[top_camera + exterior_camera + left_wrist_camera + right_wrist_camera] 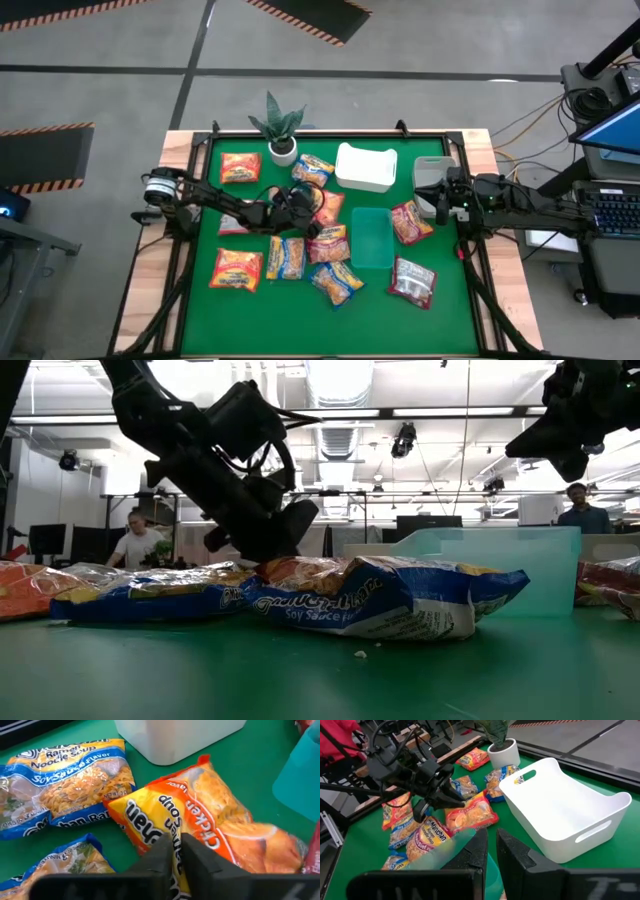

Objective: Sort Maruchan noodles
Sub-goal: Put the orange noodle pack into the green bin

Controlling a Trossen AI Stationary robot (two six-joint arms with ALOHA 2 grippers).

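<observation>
Orange crinkly plastic chicken ramen packet (210, 815): light, slippery, brittle contents; left tool (177, 851) pinches its printed face. Right tool (491, 845) closed, empty.

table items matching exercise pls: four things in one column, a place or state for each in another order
Things:
1. white plastic tub
2. small potted plant in a white pot
3. left gripper
4. right gripper

Place or state:
A. shut on the orange chicken ramen packet
B. shut, empty, above the table's right edge
C. far edge, left of the tub
D. far middle, empty

Pairs: 1-D, 2-C, 3-A, 4-B
</observation>
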